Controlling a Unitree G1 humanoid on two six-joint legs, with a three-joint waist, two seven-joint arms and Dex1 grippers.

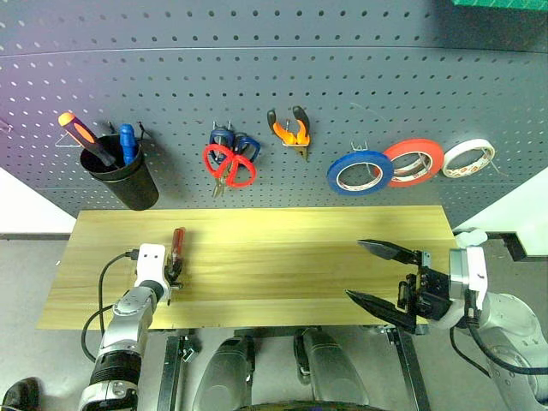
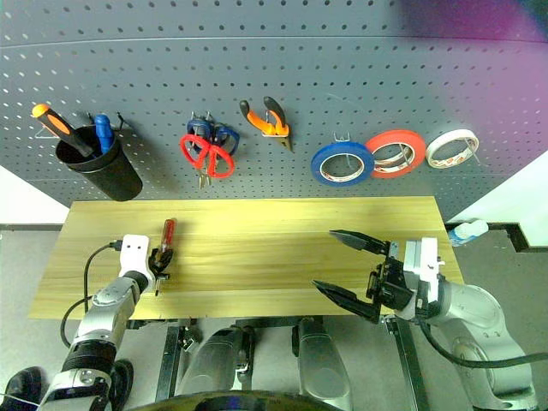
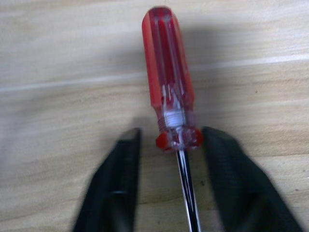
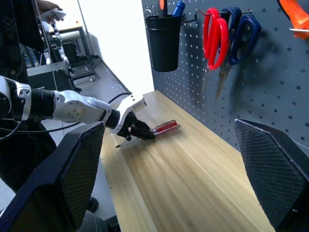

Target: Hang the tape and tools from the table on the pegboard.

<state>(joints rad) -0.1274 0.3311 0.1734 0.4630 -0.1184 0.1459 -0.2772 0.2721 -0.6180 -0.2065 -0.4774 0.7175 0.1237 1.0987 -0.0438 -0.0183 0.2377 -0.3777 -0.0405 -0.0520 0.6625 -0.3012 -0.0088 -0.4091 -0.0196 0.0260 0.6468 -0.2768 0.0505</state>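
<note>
A slim screwdriver [image 1: 178, 244] with a clear red handle lies on the yellowish wooden table [image 1: 282, 257] near its left end. My left gripper [image 1: 174, 278] is closing on the screwdriver [image 3: 169, 72] just below the handle, one black finger on each side of the shaft. My right gripper [image 1: 355, 268] hovers open over the table's right front, holding nothing. On the dark grey pegboard [image 1: 257, 68] hang the blue tape [image 1: 360, 171], the red scissors [image 1: 229, 163] and the orange-and-black pliers [image 1: 291, 130].
A black cup [image 1: 120, 175] at the pegboard's left holds an orange-and-black screwdriver and a blue-handled tool. Blue scissors [image 1: 244, 141] hang behind the red pair. A red-orange roll [image 1: 413, 161] and a white roll [image 1: 468, 157] hang right of the blue tape. A person [image 4: 19, 29] stands beyond the table's left end.
</note>
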